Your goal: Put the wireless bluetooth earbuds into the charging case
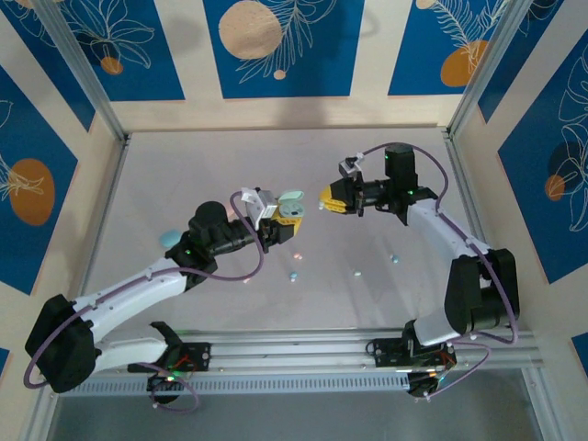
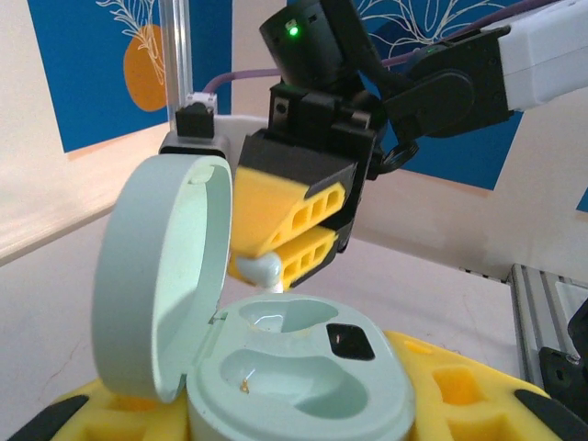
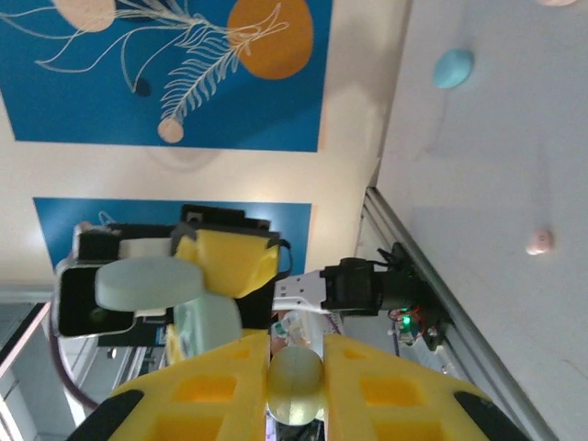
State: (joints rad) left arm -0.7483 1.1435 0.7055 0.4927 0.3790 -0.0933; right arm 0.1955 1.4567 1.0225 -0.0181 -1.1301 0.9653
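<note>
Clenching the left hand (image 1: 278, 220) on a mint case (image 2: 303, 377), with yellow fingers (image 2: 450, 390) pressing its base from both sides. Holding the case raised off the bench (image 1: 230, 165), with the lid (image 2: 156, 276) swung up and standing open on that hand's left and two wells in the base facing up. Pinching a pale mint earbud (image 3: 294, 377) in the right hand (image 1: 328, 200), the fingertips easing their hold on it. Hovering the right hand just beyond the left hand's fingertips and slightly above them, its tips angling down toward the case. Hanging the earbud just beyond the far edge of the case, clear of it; hard judging that from the left wrist view. Seeing loose earbuds (image 1: 294, 276) lying on the bench below both hands, two under the left hand's tip and two more under the right hand's forearm. Seeing a blue case (image 1: 170, 239) resting on the bench behind the left hand, beside its forearm. Seeing a pink earbud (image 3: 539, 242) in the right wrist view, lying on the bench well apart from that hand.
</note>
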